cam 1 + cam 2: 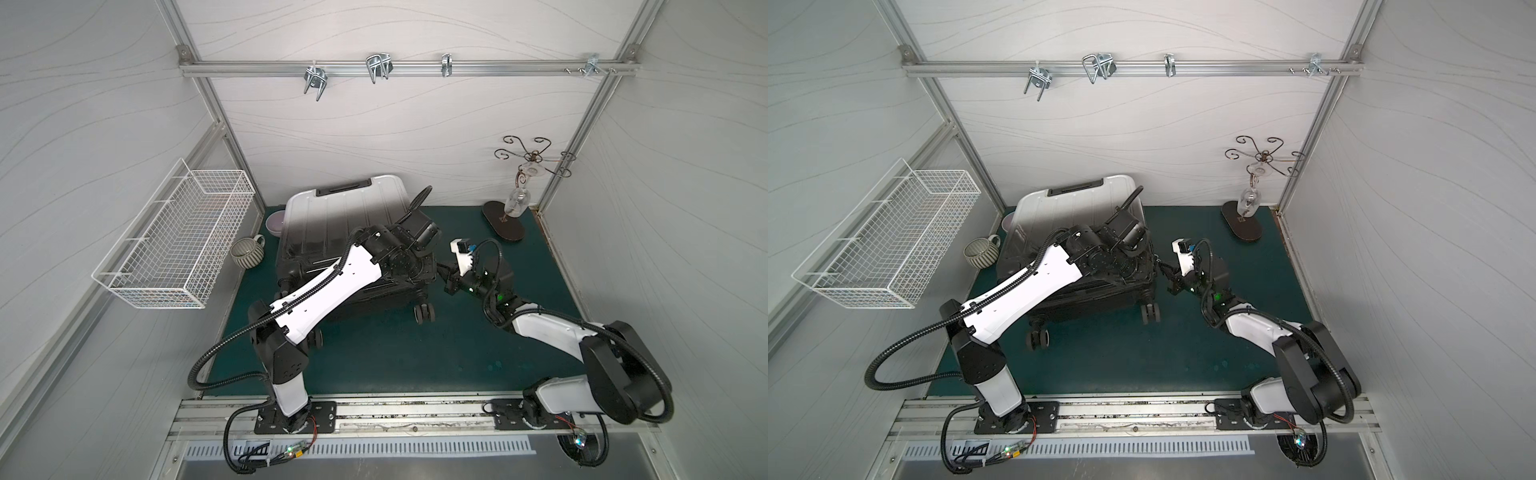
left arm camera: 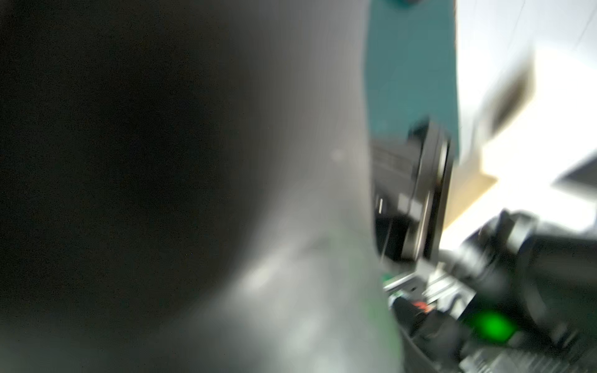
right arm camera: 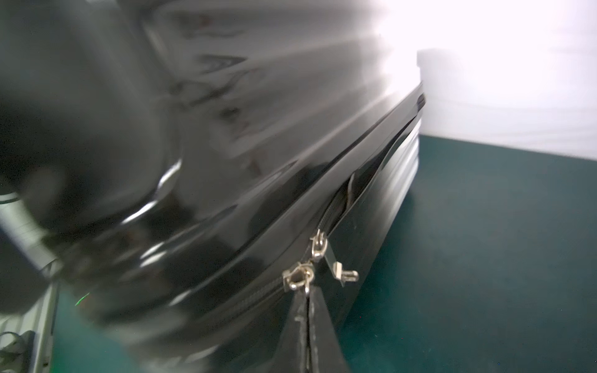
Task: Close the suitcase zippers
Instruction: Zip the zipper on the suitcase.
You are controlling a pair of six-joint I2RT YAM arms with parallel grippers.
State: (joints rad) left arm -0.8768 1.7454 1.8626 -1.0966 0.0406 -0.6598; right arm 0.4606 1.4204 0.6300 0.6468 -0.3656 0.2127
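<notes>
The glossy ribbed suitcase (image 1: 345, 216) (image 1: 1059, 212), fading white to black, lay flat mid-frame in both top views on the green mat (image 1: 415, 353). Low in the right wrist view the right gripper (image 3: 307, 302) had its flat black fingers pinched together on a small silver pull (image 3: 298, 279) of the zippers (image 3: 252, 300), a second pull (image 3: 319, 247) just beside it. The left gripper (image 1: 417, 266) sat over the shell's dark end, seemingly resting on it; its spread could not be told
</notes>
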